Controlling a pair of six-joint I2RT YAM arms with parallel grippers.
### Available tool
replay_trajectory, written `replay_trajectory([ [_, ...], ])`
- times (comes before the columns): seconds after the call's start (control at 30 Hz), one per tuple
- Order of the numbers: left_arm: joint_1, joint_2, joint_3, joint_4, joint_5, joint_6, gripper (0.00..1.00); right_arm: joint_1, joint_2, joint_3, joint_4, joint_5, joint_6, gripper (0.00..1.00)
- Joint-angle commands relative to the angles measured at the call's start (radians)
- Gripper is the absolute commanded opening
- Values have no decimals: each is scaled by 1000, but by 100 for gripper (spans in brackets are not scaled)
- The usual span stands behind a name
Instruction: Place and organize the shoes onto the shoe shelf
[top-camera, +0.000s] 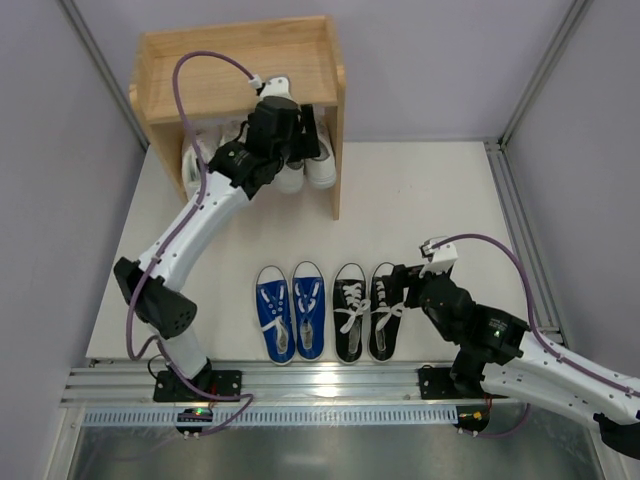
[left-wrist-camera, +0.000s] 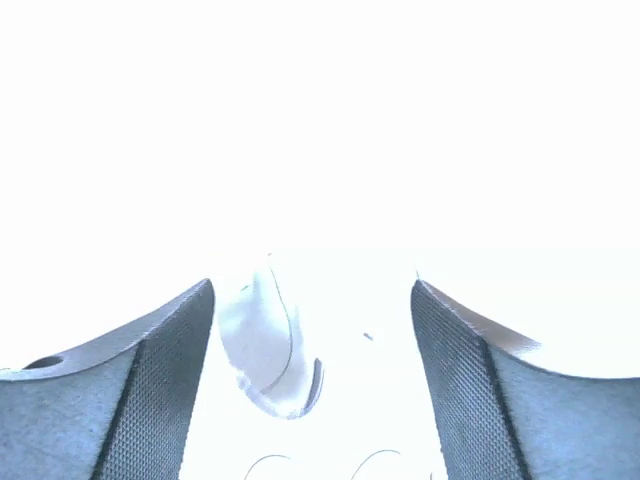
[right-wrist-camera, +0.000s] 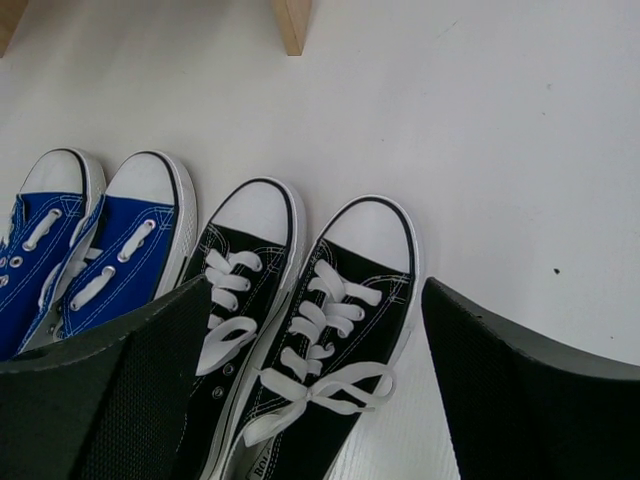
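White table, ringed by pale lilac walls, carries the shoe shelf.

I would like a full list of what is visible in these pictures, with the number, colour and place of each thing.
shoe shelf: one, light wood, far left of the table
white shoes: at least three show, white, on the shelf's lower tier, partly hidden by the left arm
blue shoes: two, blue with white laces and toe caps, side by side near the table's front
black shoes: two, black with white laces and toe caps, right beside the blue pair
table: one, white, under everything
left gripper: one, dark, open, at the lower tier
right gripper: one, dark, open, above the black shoes, holding nothing
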Motion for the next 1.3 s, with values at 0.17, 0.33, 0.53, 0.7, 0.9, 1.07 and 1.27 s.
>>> replay_trajectory([
  [0.17,-1,-229,1,94,-8,40,82,0,27,18,88,5,-30,89],
  [0.33,-162,-319,-135,-42,-63,-10,83,1,17,34,78,11,-38,89],
  [0.53,-371,-555,-764,-41,-175,-341,83,1,-7,44,27,48,-30,90],
  [0.7,-478,-651,-1051,-30,-236,-613,82,1,-4,56,-8,48,-12,91],
  [0.9,-498,-622,-1125,-35,-224,-641,82,1,45,50,-4,31,31,90],
  [1.07,-547,-626,-1180,65,-189,-664,81,1,77,44,4,17,52,90],
  [1.27,-592,-548,-1181,64,-212,-764,81,1,122,51,12,20,46,90],
])
